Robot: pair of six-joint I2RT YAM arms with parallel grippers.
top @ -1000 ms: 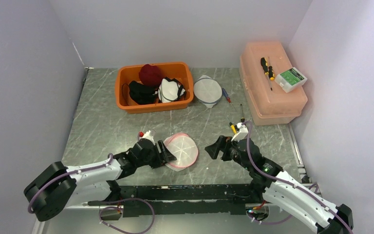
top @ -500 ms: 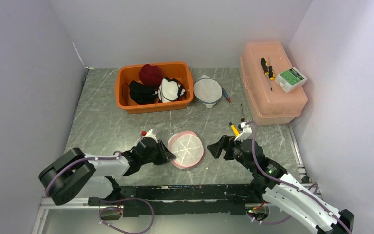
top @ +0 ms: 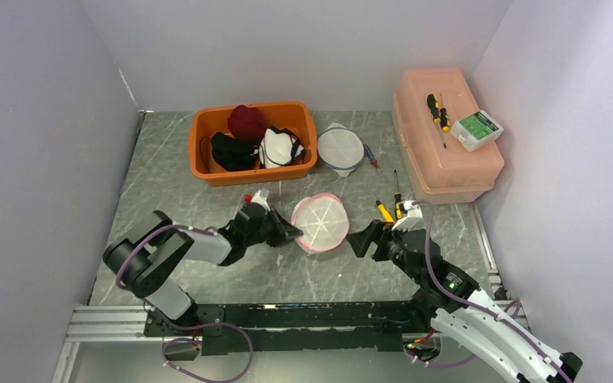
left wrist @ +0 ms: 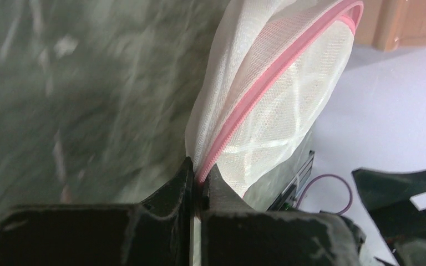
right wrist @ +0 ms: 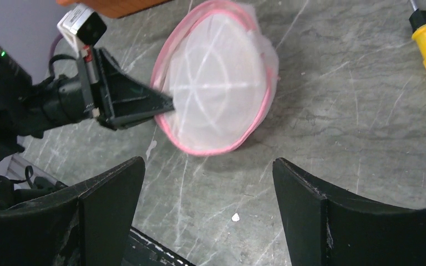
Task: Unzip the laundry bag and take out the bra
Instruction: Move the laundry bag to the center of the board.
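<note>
Top external: laundry bag [top: 320, 223] shifted farther, rightward.

Both arms wore white shells over black joints: the left arm [top: 203, 243] at lower left, the right arm [top: 487, 339] at lower right. A purple cable [top: 177, 227] looped along each. The right gripper [right wrist: 208, 162] had broad, matte black fingers [right wrist: 105, 210]; a green light [top: 449, 285] glowed on its arm.
</note>
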